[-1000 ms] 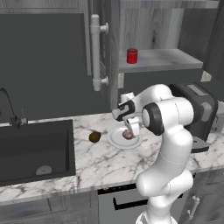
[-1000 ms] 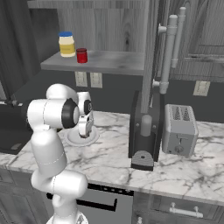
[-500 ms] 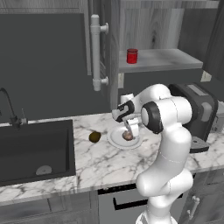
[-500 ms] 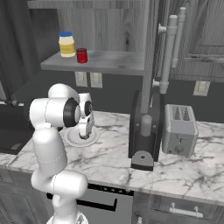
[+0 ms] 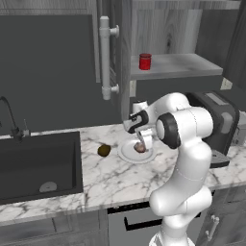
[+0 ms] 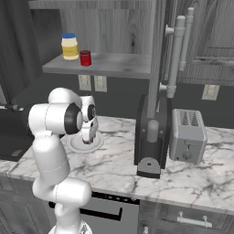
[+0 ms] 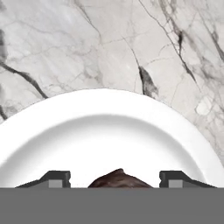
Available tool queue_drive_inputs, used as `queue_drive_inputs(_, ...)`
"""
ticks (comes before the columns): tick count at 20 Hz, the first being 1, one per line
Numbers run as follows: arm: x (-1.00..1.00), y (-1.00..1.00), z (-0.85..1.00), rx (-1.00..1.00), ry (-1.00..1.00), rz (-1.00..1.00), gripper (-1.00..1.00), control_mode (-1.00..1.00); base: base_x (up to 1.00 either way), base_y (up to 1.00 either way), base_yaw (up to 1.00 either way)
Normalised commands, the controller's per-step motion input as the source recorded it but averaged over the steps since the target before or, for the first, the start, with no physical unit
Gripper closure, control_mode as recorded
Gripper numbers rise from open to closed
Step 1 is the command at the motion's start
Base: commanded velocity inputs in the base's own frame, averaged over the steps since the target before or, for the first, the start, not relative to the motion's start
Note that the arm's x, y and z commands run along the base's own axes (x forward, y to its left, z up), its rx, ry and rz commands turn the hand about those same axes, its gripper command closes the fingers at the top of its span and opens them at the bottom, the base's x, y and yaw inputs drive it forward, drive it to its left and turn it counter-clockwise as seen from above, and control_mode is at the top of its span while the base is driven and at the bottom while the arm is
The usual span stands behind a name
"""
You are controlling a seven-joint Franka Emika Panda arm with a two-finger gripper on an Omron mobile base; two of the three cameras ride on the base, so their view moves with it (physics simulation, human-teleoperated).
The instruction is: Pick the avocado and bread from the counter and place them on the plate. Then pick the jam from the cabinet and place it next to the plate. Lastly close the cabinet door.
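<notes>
The white plate (image 5: pixel 125 153) (image 6: pixel 98 145) (image 7: pixel 105 127) lies on the marble counter (image 5: pixel 110 175) (image 7: pixel 109 43). The pinkish-brown bread (image 5: pixel 140 148) (image 7: pixel 118 178) rests on it. My gripper (image 5: pixel 142 144) (image 6: pixel 87 137) (image 7: pixel 117 180) hangs just over the plate, open, a finger on each side of the bread with a gap to both. Left of the plate, the dark olive avocado (image 5: pixel 104 150) sits on the counter. The red jam (image 5: pixel 145 61) (image 6: pixel 85 58) stands on the cabinet shelf (image 5: pixel 178 65). The cabinet door (image 5: pixel 57 62) is swung open, its white bar handle (image 5: pixel 105 57) facing me.
A dark sink (image 5: pixel 38 166) with a faucet (image 5: pixel 12 122) is sunk in the counter at the left. A yellow jar with a blue lid (image 6: pixel 70 46) stands beside the jam. A black coffee machine (image 6: pixel 151 137) and a toaster (image 6: pixel 187 135) stand right of the plate.
The jaws have spread apart and let go of the bread, which now lies on the plate. The arm has hardly moved.
</notes>
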Motion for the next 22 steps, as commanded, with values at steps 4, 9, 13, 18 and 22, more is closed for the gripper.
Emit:
queue_drive_inputs(4, -0.13, 0.0, 0.25, 0.0, -0.17, 0.0, -1.0, -1.0, 0.0, 0.0, 0.0)
queue_drive_inputs(9, -0.17, 0.0, 0.33, 0.0, -0.18, 0.02, -1.0, -1.0, 0.0, 0.0, 0.0)
queue_drive_inputs(13, -0.09, 0.0, 0.33, 0.0, -0.12, 0.0, -1.0, -1.0, 0.0, 0.0, 0.0)
queue_drive_inputs(18, -0.24, 0.0, 0.33, 0.01, -0.08, 0.03, -1.0, -1.0, 0.0, 0.0, 0.0)
queue_drive_inputs(22, -0.32, 0.0, 0.24, 0.04, 0.0, 0.12, -1.0, -1.0, 0.0, 0.0, 0.0)
